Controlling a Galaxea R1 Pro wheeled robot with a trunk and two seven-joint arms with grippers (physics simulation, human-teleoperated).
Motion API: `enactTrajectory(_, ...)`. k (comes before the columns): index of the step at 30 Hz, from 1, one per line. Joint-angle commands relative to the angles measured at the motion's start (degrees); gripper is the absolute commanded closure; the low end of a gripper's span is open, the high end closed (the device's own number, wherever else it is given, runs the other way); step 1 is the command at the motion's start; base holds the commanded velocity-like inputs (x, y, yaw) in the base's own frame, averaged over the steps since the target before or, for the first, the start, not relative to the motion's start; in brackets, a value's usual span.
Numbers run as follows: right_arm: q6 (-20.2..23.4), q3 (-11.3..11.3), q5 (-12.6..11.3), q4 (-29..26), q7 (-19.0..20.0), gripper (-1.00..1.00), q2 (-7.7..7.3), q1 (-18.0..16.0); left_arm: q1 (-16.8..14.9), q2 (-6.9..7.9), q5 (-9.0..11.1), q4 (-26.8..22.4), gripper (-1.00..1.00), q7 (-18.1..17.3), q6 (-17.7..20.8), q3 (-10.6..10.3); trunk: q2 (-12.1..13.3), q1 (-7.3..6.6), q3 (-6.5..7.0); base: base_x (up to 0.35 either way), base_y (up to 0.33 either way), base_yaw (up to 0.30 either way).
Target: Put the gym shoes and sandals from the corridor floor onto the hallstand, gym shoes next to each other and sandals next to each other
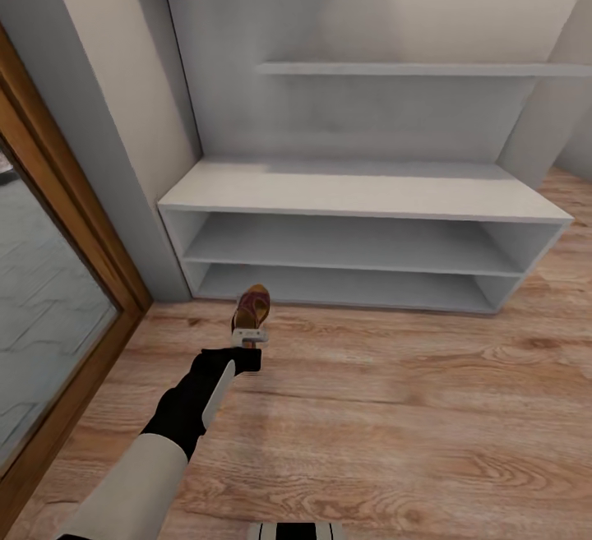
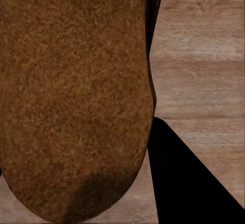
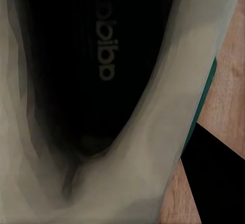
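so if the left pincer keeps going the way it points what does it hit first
Probably the hallstand. The left pincer, with a sandal at its tip, points forward over the floor toward the unit's left end, about level with the bottom shelf opening. Depth is unclear, so it may enter that opening or meet its front edge.

Hallstand [image 1: 362,195] top, shelves bare; floor [image 1: 395,408] ahead open.

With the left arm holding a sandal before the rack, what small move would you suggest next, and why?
Probably extend the left end effector forward and up to set the sandal on the hallstand: the sandal hangs above the floor, short of the bare top.
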Motion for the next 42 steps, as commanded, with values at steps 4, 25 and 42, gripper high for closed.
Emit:
enactTrajectory(4, 0.3, -0.1, 0.6, -0.1, 0.4, 1.00, -0.01, -0.1, 0.0, 0.02, 0.4, -0.3, 1.00, 0.4, 0.3, -0.1, 0.0, 0.02, -0.05, 0.324, 0.000, 0.000)
enactTrajectory(25, 0.3, -0.1, 0.6, 0.0, 0.3, 1.00, -0.01, -0.1, 0.0, 0.05, 0.4, -0.3, 1.00, 0.4, 0.3, -0.2, 0.0, 0.02, -0.05, 0.346, -0.059, 0.000)
enactTrajectory(42, 0.2, -0.1, 0.6, 0.0, 0.3, 1.00, -0.01, -0.1, 0.0, 0.11, 0.3, -0.3, 1.00, 0.4, 0.2, -0.1, 0.0, 0.02, -0.05, 0.347, -0.118, 0.000)
